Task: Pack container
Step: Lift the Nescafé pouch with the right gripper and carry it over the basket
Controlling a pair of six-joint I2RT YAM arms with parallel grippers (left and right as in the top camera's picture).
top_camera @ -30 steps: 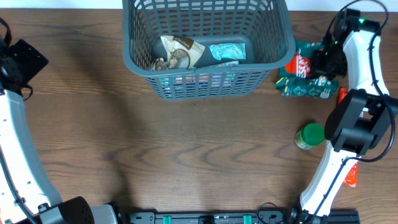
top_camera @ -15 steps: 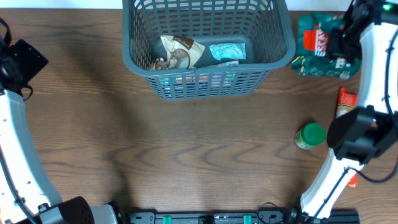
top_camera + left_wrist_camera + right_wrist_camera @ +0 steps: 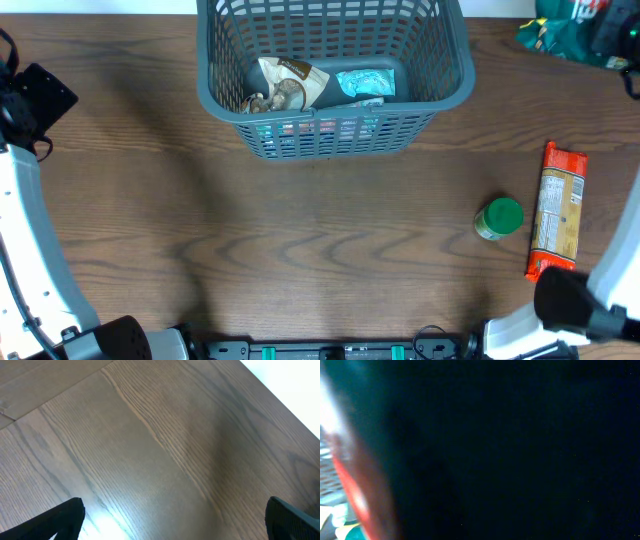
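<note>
Transfer step. Your right gripper, in the upper right corner, appears clamped on the green packet. Your left gripper hangs spread and idle. The next move likely calls for swinging left over the container, top centre, then releasing.

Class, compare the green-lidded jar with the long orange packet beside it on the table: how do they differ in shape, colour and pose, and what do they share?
The green-lidded jar looks round from above; the orange packet is a long rectangle. The jar's lid is green; the packet is orange with a pale label. The jar stands upright; the packet lies flat. Both rest on the table, outside the container.
</note>
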